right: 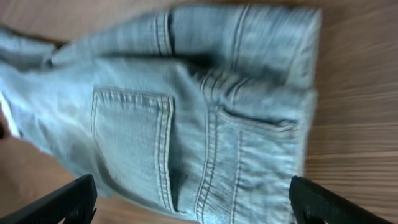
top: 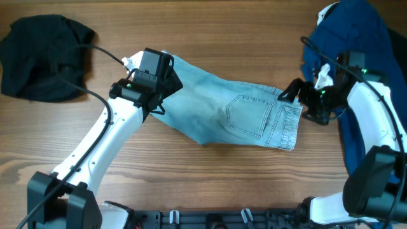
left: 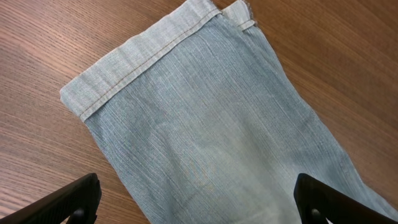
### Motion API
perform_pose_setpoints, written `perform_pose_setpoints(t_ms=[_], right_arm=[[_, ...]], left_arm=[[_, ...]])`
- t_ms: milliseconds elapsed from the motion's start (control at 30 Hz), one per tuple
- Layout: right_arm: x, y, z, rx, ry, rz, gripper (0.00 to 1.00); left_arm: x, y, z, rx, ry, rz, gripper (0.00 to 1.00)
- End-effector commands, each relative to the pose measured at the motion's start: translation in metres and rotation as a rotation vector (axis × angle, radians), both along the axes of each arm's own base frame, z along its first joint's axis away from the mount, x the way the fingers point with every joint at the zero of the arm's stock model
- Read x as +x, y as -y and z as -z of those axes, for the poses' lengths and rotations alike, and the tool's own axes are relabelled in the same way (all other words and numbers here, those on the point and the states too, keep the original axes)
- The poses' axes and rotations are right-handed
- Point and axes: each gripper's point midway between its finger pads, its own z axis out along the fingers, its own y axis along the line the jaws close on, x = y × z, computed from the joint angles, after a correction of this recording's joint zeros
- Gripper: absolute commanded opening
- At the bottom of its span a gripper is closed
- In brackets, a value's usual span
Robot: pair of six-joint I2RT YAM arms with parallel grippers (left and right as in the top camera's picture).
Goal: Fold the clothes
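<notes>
No lettering, label, brand, number or sign can be read anywhere, neither on the denim shorts (top: 248,114) nor the table (top: 210,38).

You have a wooden worktop (top: 216,35) carrying pale-blue denim shorts (top: 213,102) at centre, a black garment (top: 38,57) far left, and a dark-blue garment (top: 356,32) far right.

Left arm (top: 105,137), 8 o'clock, right arm (top: 375,111), 4 o'clock: white casings, black joints, black cables. Left gripper (left: 199,200), right gripper (right: 198,202): black fingers.
</notes>
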Motion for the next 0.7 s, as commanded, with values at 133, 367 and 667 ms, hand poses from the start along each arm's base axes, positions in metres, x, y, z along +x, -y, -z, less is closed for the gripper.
perform_pose_setpoints(t_ms=[133, 367, 667], right_arm=[[-0.025, -0.027, 0.034, 0.159, -0.025, 0.001, 1.00], [-0.017, -0.002, 0.021, 0.236, 0.035, 0.074, 1.00], [-0.043, 0.048, 0.035, 0.105, -0.058, 0.158, 1.00]], left_arm=[[0.001, 0.000, 0.007, 0.024, -0.016, 0.020, 1.00], [0.000, 0.004, 0.032, 0.026, -0.084, 0.031, 1.00], [0.010, 0.016, 0.046, -0.015, -0.088, 0.051, 1.00]])
